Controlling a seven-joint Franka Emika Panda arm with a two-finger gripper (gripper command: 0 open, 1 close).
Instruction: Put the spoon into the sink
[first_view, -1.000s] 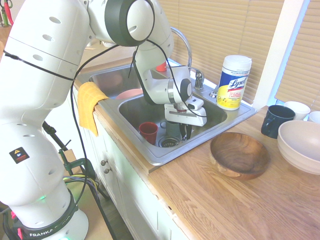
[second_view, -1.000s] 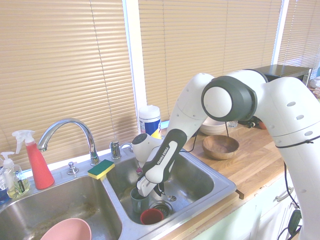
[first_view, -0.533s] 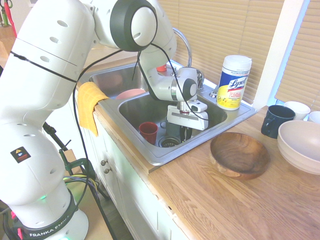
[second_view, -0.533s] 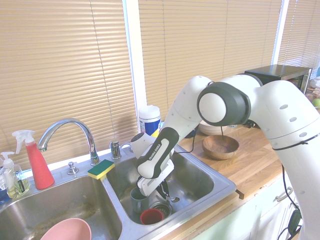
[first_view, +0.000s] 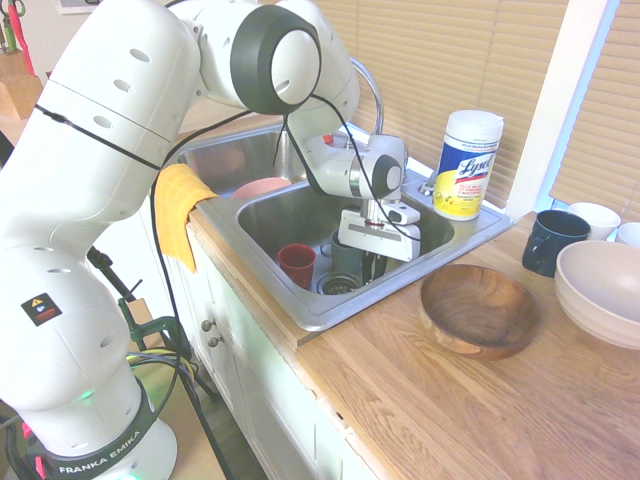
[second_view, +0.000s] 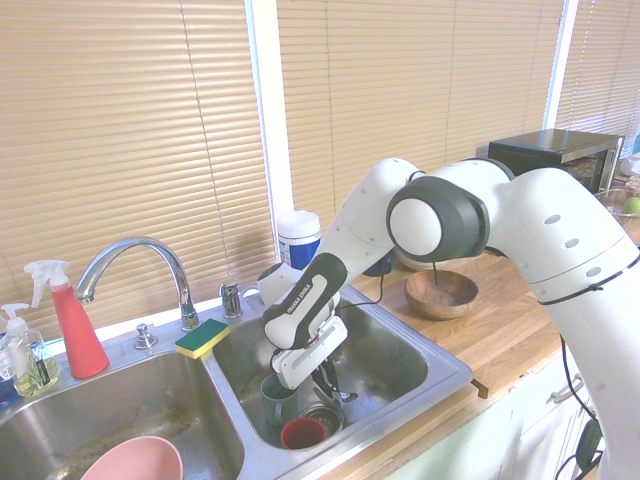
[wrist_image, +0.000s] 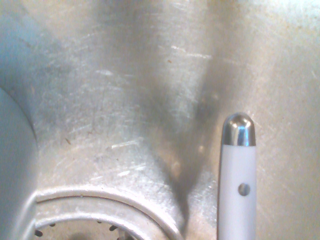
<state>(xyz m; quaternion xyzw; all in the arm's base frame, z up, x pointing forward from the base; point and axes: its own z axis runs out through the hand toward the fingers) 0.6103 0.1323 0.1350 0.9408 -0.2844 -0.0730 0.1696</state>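
Wrist has tipped and eased slightly lower inside the stainless-steel sink (second_view: 420, 372), gripper (second_view: 328, 378) still clamped on the small white-handled metal spoon (wrist_image: 237, 175), now hanging just above the round drain (wrist_image: 100, 220) — looks ready to release.

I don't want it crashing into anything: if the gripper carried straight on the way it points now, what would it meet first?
Probably the bare steel floor of the sink beside the drain; the gripper, holding the spoon, points steeply down there.

A red cup (first_view: 297, 264) and a dark cup (second_view: 277, 399) crowd the drain (second_view: 322, 415).
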